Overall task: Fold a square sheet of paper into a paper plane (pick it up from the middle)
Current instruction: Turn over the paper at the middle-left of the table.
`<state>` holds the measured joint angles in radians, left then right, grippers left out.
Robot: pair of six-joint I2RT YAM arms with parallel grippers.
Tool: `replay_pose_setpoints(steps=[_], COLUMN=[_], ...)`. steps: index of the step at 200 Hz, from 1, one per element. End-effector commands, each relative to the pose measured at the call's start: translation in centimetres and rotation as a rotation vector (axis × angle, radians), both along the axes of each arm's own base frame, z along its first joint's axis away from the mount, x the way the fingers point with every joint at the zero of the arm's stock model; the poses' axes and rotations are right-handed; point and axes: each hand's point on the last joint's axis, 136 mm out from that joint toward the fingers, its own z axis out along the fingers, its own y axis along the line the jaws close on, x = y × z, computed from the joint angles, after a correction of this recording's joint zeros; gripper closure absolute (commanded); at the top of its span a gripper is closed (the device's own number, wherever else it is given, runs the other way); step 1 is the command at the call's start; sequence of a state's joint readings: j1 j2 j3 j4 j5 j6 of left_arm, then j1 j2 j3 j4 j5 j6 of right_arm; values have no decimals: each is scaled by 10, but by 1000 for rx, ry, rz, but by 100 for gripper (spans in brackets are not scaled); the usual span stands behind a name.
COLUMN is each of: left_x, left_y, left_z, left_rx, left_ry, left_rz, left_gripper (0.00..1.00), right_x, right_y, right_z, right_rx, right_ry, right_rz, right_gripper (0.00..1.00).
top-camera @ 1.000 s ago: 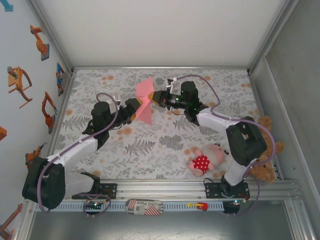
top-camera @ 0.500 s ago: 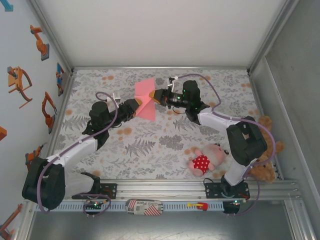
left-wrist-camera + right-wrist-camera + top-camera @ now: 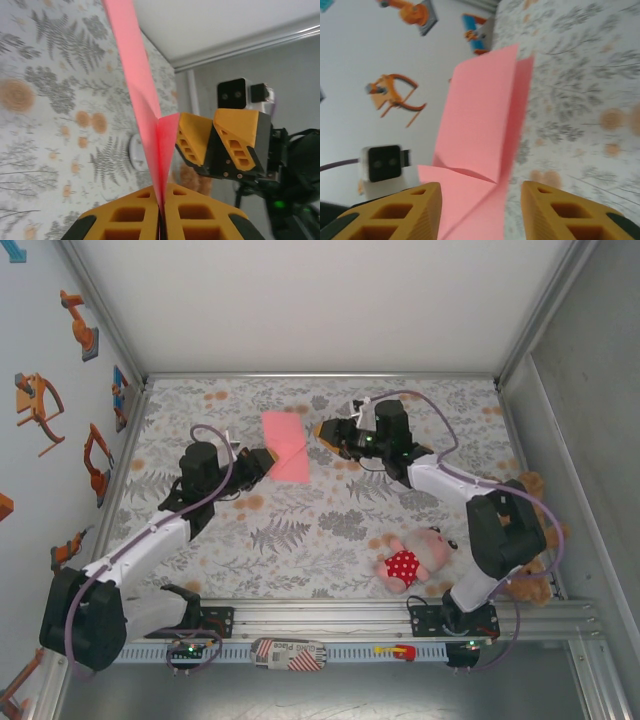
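Nearest us, an aluminium rail [image 3: 330, 618] carries both arm bases along the edge of the surface [image 3: 300, 540], which is covered in a print of grey ferns and orange flowers. At right, a pink plush doll [image 3: 405, 565] in a red dotted dress lies near the right arm's base. A brown teddy bear [image 3: 535, 582] sits partly hidden behind that arm, by the grey right wall. Farther in, the left pincer [image 3: 161, 200] is clenched on the folded salmon-pink sheet of paper [image 3: 285, 445], holding it over the far middle of the surface. The right pincer [image 3: 322, 430] stands released, facing the sheet and just apart from it. Beyond is a white back wall [image 3: 320, 310]. Orange robot-arm stickers [image 3: 40, 405] dot the left wall.
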<state>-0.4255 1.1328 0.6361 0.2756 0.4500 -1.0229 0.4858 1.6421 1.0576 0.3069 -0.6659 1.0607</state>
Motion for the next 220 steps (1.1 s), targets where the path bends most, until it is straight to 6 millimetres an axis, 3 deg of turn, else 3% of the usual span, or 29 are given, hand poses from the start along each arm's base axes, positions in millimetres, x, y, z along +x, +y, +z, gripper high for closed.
replay_pose_setpoints(steps=[1, 55, 90, 126, 161, 194, 220], left_x=[-3, -2, 8, 24, 38, 35, 30], left_y=[18, 59, 88, 100, 92, 62, 30], left_z=[-7, -47, -58, -62, -86, -125, -152], left_rx=[224, 782, 1212, 1553, 1722, 1680, 1549], left_ry=[-25, 83, 135, 140, 221, 303, 346], left_rz=[29, 59, 131, 189, 160, 74, 1], left_gripper=[89, 89, 89, 89, 88, 85, 79], right_x=[2, -3, -13, -26, -37, -42, -45], right_y=[-35, -88, -115, -131, -139, -151, -157], right_z=[-15, -22, -23, -17, -15, -14, -17], right_rx=[-211, -430, -512, -558, -589, -627, -639], right_ry=[-30, -49, -79, -124, -133, -169, -172], right_rz=[-88, -267, -355, -374, -366, -392, -402], right_gripper=[52, 45, 42, 42, 43, 42, 42])
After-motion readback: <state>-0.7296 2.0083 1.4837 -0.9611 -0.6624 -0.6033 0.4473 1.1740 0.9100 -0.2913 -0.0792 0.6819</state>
